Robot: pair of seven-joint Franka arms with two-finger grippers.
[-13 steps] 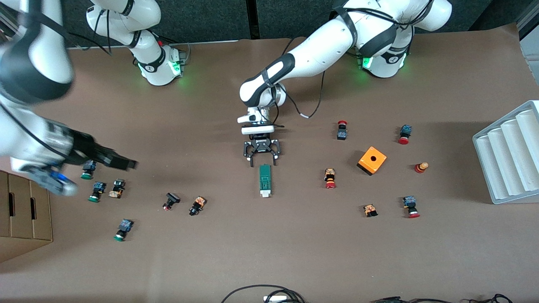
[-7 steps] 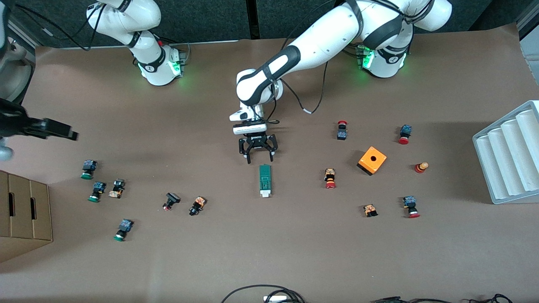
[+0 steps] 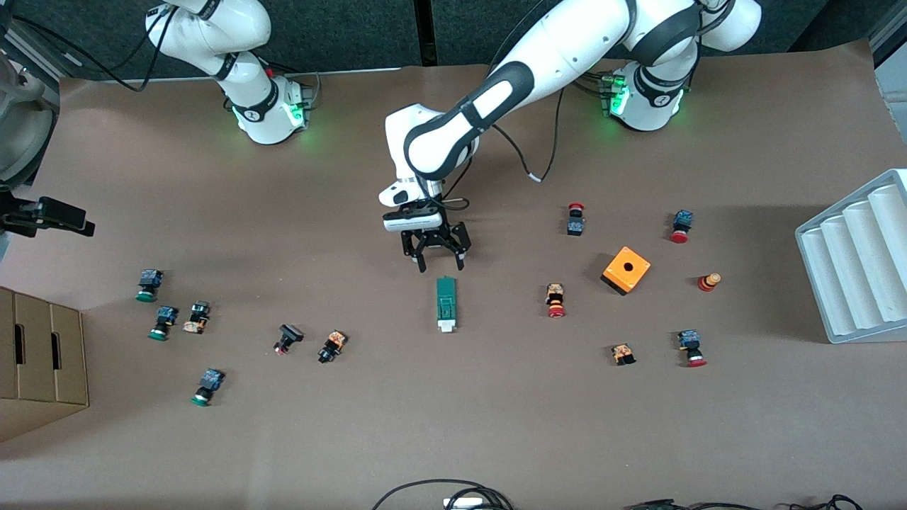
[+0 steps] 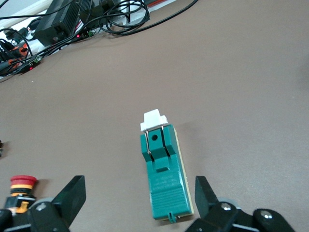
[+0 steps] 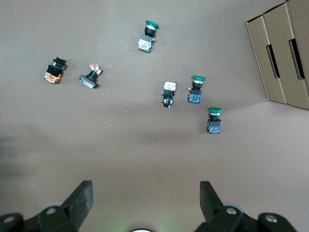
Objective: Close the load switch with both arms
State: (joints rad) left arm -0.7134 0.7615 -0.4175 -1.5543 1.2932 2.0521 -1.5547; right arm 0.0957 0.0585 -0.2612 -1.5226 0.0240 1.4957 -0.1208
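front view: the switch (image 3: 445, 304) lies flat on the brown counter (image 3: 453, 425), in the middle, with its white piece at the end nearer the camera. the left end effector (image 3: 434, 258) hangs over the counter just beside the green end of the switch, fingers spread wide, not touching it. the right end effector (image 3: 49, 216) is up high at the right arm's end of the counter, fingers spread too, holding nothing, over some green buttons (image 5: 193, 89).

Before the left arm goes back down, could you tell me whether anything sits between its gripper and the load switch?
Nothing visible does: the open left gripper hangs just above the load switch, with only bare table between.
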